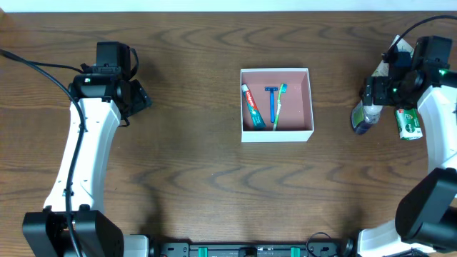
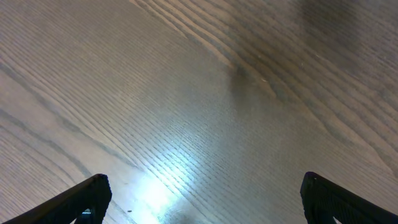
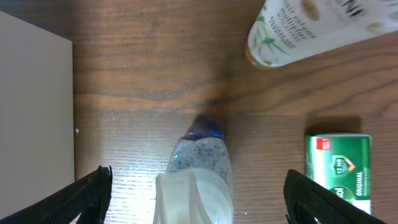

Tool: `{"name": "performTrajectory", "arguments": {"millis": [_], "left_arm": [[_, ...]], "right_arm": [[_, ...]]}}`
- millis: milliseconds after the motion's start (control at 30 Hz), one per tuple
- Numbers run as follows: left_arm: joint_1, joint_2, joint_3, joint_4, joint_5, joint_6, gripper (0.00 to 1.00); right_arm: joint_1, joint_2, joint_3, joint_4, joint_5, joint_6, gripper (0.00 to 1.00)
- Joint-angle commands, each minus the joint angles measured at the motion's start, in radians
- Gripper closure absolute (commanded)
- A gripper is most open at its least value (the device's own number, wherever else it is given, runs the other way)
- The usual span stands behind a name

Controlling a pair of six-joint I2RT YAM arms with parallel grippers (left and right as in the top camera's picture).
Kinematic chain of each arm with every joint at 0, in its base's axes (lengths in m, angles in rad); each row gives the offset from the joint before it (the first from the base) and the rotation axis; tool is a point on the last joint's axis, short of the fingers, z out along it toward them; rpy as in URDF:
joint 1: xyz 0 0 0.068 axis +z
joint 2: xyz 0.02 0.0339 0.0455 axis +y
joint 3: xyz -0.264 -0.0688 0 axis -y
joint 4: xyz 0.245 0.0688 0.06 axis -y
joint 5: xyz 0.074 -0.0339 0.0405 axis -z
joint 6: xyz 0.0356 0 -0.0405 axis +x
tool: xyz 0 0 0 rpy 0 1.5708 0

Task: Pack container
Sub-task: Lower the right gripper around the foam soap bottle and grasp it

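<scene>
Right gripper (image 3: 194,193) spread, straddling the clear speckled-gel bottle with white cap (image 3: 200,168) near the counter's right edge (long axis between the jaws). White square container with pink interior (image 1: 277,135) sits mid-counter, toward that arm's left. Left gripper (image 2: 202,199) spread, nothing between its fingers, far-left.

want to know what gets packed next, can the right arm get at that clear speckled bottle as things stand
Probably yes. The right gripper hangs open right over the clear speckled bottle, fingers wide on either side. Nothing lies between them; the green box and the white tube sit apart from it.
</scene>
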Motion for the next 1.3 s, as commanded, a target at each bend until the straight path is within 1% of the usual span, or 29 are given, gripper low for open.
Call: {"name": "performTrajectory", "arguments": {"millis": [0,100,433,600,733,1000,1267], "left_arm": [[0.004,0.004,-0.006,-0.003,-0.013,-0.002,0.02],[0.004,0.004,-0.006,-0.003,-0.013,-0.002,0.02],[0.004,0.004,-0.006,-0.003,-0.013,-0.002,0.02],[0.004,0.004,-0.006,-0.003,-0.013,-0.002,0.02],[0.004,0.004,-0.006,-0.004,-0.013,-0.002,0.02],[0.004,0.004,-0.006,-0.004,-0.013,-0.002,0.02],[0.004,0.004,-0.006,-0.003,-0.013,-0.002,0.02]], "right_arm": [[0.022,0.026,-0.005,0.002,-0.004,-0.026,0.15],[0.026,0.026,-0.005,0.002,0.014,-0.025,0.17],[0.026,0.025,-0.003,-0.011,0.014,-0.025,0.31],[0.026,0.025,-0.001,-0.013,0.02,-0.025,0.31],[0.026,0.025,0.018,-0.034,0.026,-0.021,0.36],[0.026,0.025,0.085,-0.095,0.044,-0.021,0.36],[0.026,0.025,0.092,-0.103,0.044,-0.013,0.42]]}}
